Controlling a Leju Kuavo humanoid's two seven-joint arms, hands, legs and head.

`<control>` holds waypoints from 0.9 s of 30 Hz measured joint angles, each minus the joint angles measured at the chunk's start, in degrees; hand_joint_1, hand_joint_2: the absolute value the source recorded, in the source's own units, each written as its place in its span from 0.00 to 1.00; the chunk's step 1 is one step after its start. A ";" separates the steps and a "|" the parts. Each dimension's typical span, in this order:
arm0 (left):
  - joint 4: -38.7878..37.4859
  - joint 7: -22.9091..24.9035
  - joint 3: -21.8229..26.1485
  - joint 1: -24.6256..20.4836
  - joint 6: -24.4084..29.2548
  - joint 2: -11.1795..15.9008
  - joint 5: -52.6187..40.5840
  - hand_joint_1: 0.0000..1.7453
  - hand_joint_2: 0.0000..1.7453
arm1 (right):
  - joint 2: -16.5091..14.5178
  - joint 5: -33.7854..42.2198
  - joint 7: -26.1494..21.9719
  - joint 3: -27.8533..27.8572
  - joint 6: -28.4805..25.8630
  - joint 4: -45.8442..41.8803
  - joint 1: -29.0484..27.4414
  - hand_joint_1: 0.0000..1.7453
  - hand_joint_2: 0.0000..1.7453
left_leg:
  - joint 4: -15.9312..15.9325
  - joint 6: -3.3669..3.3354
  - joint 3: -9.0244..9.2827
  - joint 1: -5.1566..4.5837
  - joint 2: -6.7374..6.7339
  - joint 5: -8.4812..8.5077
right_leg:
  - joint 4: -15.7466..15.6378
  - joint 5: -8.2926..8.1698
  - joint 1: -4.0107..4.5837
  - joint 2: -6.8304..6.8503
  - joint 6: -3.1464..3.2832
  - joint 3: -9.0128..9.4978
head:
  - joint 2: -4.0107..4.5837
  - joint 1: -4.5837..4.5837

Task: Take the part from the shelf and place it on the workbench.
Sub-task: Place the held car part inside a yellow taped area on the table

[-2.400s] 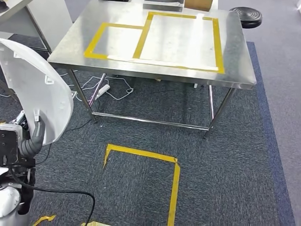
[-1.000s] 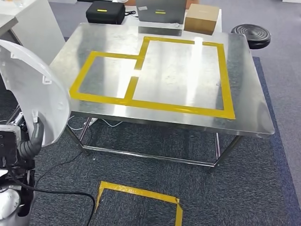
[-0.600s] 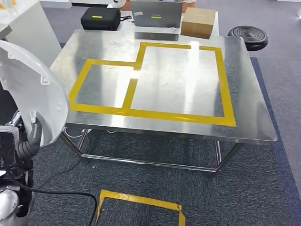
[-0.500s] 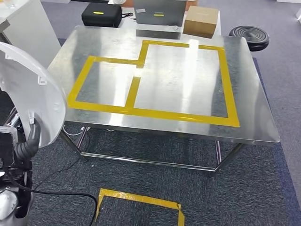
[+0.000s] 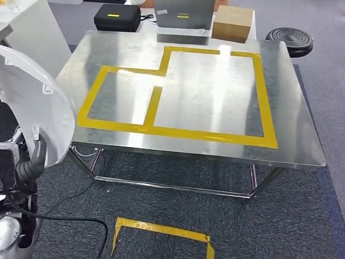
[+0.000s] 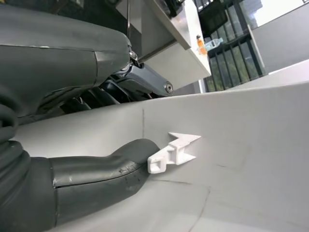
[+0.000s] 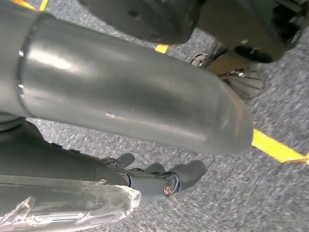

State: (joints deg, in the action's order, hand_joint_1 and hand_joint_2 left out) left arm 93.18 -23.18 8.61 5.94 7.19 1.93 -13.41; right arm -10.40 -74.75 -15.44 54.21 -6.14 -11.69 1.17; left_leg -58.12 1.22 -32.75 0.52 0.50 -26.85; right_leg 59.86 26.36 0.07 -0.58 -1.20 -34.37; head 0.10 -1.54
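Part [image 5: 34,102]: you see a large white curved shell at the near left of the head view, held up off the floor beside the near left corner of the workbench [image 5: 292,118], well clear of its top. Your left hand [image 5: 30,162] grips it from below, with the thick grey thumb pressed against the shell's inner face; in the left wrist view that thumb [image 6: 105,169] lies flat on the white surface just beside a small white moulded clip [image 6: 175,150]. The workbench is a steel table standing on dark grey carpet [image 5: 284,216], and its top carries 2 boxes outlined in yellow tape [image 5: 179,132], a smaller one on the left joined to a bigger one on the right. At the far edge of the table you find a black case [image 5: 116,16], a grey laptop [image 5: 183,13] and a brown cardboard box [image 5: 234,22] in a row from left to right, and a black round stool [image 5: 291,39] stands beyond the far right corner. A yellow tape corner mark [image 5: 163,231] lies on the carpet near you. Your right hand [image 7: 160,179] hangs over the carpet in the right wrist view, holding nothing, with its dark fingers curled loosely; you cannot tell from this angle how far they are closed.
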 joint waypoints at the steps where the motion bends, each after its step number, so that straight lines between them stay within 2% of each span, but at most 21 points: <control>1: 0.01 0.04 0.04 -0.03 0.09 0.01 0.02 1.00 1.00 | 0.00 -0.01 -0.01 0.02 0.00 0.00 -0.07 0.00 0.00 | -0.03 0.32 -0.01 0.08 -0.03 -0.09 | -0.24 -0.13 -0.05 -0.04 0.21 0.06 | 0.00 -0.01; 3: 0.03 0.07 0.16 -0.20 0.23 0.12 0.05 1.00 1.00 | 0.00 -0.02 -0.01 0.09 -0.01 -0.01 -0.07 0.00 0.00 | -2.33 0.90 -1.11 0.12 -0.10 -1.64 | -0.76 -0.34 -0.27 -0.04 0.80 0.36 | 0.00 -0.16; 6: 0.03 0.11 0.34 -0.44 0.36 0.26 0.07 1.00 1.00 | 0.00 -0.03 -0.01 0.16 0.07 -0.02 0.03 0.00 0.00 | -12.48 1.33 -6.39 0.12 -0.14 -6.13 | -0.93 -0.27 -0.30 0.00 1.35 0.51 | 0.00 -0.30; 7: 0.02 0.13 0.38 -0.44 0.38 0.27 0.07 1.00 1.00 | 0.00 -0.03 -0.01 0.17 0.10 -0.02 0.01 0.00 0.00 | -14.81 1.36 -7.75 0.11 -0.14 -6.51 | -0.93 -0.22 -0.26 -0.01 1.41 0.55 | 0.00 -0.30; 8: 0.02 0.14 0.42 -0.43 0.40 0.30 0.09 1.00 1.00 | 0.00 -0.04 -0.01 0.19 0.12 -0.02 -0.03 0.00 0.00 | -15.16 1.31 -8.17 0.10 -0.14 -5.75 | -0.93 -0.15 -0.24 -0.02 1.43 0.61 | 0.00 -0.28; 9: 0.02 0.15 0.45 -0.45 0.42 0.33 0.11 1.00 1.00 | 0.00 -0.04 -0.01 0.20 0.12 -0.02 -0.05 0.00 0.00 | -13.24 1.20 -7.46 0.09 -0.14 -3.94 | -0.93 -0.06 -0.23 -0.06 1.41 0.73 | 0.00 -0.29; 11: 0.02 0.15 0.48 -0.56 0.44 0.42 0.15 1.00 1.00 | -0.01 -0.04 -0.01 0.21 0.12 -0.02 -0.04 0.00 0.00 | -5.69 0.77 -4.01 -0.01 -0.16 0.09 | -0.90 0.22 -0.14 -0.15 1.17 1.02 | 0.00 -0.29; 12: 0.02 0.15 0.48 -0.66 0.44 0.46 0.15 1.00 1.00 | -0.02 -0.04 -0.01 0.21 0.13 -0.02 -0.03 0.00 0.00 | -2.40 0.49 -2.45 -0.09 -0.17 1.10 | -0.87 0.42 -0.04 -0.20 0.91 1.10 | 0.00 -0.26; 14: 0.02 0.17 0.50 -0.84 0.47 0.54 0.15 1.00 1.00 | -0.02 -0.05 0.01 0.21 0.14 -0.02 -0.06 0.00 0.00 | 0.67 -0.15 -1.10 -0.27 -0.14 1.16 | -0.87 0.50 0.14 -0.20 0.16 1.23 | 0.01 -0.21; 16: 0.02 0.19 0.55 -0.87 0.51 0.61 0.15 1.00 1.00 | -0.02 -0.06 0.04 0.21 0.15 -0.02 -0.12 0.00 0.00 | 1.13 -0.82 -0.62 -0.12 -0.04 1.05 | -0.64 0.51 0.12 -0.14 -0.55 1.45 | 0.01 -0.17; 18: 0.02 0.18 0.60 -0.89 0.52 0.63 0.15 1.00 1.00 | -0.02 -0.07 0.07 0.21 0.15 -0.02 -0.06 0.00 0.00 | 1.26 -1.37 0.08 0.13 -0.02 0.95 | 1.87 1.90 0.06 -0.01 -1.11 0.53 | 0.01 0.13; 19: 0.02 0.17 0.62 -0.90 0.52 0.63 0.15 1.00 1.00 | -0.02 -0.07 0.07 0.21 0.15 -0.02 -0.01 0.00 0.00 | 1.27 -1.55 0.31 0.18 -0.05 0.84 | 4.68 3.28 -0.01 0.06 -1.36 -0.92 | 0.01 0.27; 21: 0.01 0.17 0.63 -0.88 0.52 0.62 0.15 1.00 1.00 | -0.02 -0.07 0.08 0.21 0.16 -0.02 -0.03 0.00 0.00 | 1.23 -1.76 0.59 0.21 -0.07 0.49 | 12.00 6.23 -0.16 0.11 -1.78 -5.08 | 0.01 0.53; 22: 0.01 0.18 0.63 -0.86 0.52 0.61 0.15 1.00 1.00 | -0.02 -0.07 0.08 0.21 0.16 -0.02 -0.11 0.00 0.00 | 1.22 -1.74 0.77 0.24 -0.06 0.28 | 14.45 6.81 -0.24 0.11 -1.90 -6.80 | 0.01 0.55; 23: 0.00 0.19 0.63 -0.84 0.52 0.61 0.15 1.00 1.00 | -0.02 -0.07 0.08 0.21 0.17 -0.02 -0.20 0.00 0.00 | 1.21 -1.65 1.07 0.29 -0.02 0.00 | 14.99 6.30 -0.31 0.12 -1.98 -7.65 | 0.01 0.59; 24: 0.00 0.19 0.63 -0.83 0.52 0.61 0.15 1.00 1.00 | -0.02 -0.07 0.08 0.21 0.17 -0.02 -0.26 0.00 0.00 | 1.21 -1.49 1.53 0.39 0.01 -0.33 | 13.34 4.65 -0.38 0.13 -2.03 -7.37 | 0.01 0.58; 26: 0.00 0.19 0.64 -0.84 0.53 0.61 0.15 1.00 1.00 | -0.03 -0.07 0.09 0.21 0.17 -0.01 -0.28 0.00 0.00 | 1.22 -0.93 2.77 0.64 0.04 -1.18 | 6.02 0.01 -0.54 0.12 -2.22 -4.55 | 0.01 0.61; 27: 0.00 0.19 0.66 -0.89 0.54 0.62 0.15 1.00 1.00 | -0.04 -0.07 0.09 0.21 0.18 0.00 -0.24 0.00 0.00 | 1.18 -0.57 3.21 0.70 0.03 -1.58 | 2.73 -0.93 -0.52 0.16 -2.06 -3.22 | 0.01 0.72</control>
State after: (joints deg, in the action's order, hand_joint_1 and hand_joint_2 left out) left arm 93.18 -23.00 9.27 5.05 7.73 2.55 -13.26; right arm -10.45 -74.82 -15.35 54.42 -5.96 -11.69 0.93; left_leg -56.93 0.64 -29.54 1.22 0.53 -28.44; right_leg 62.59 25.43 -0.45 -0.42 -3.25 -37.60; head 0.11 -0.82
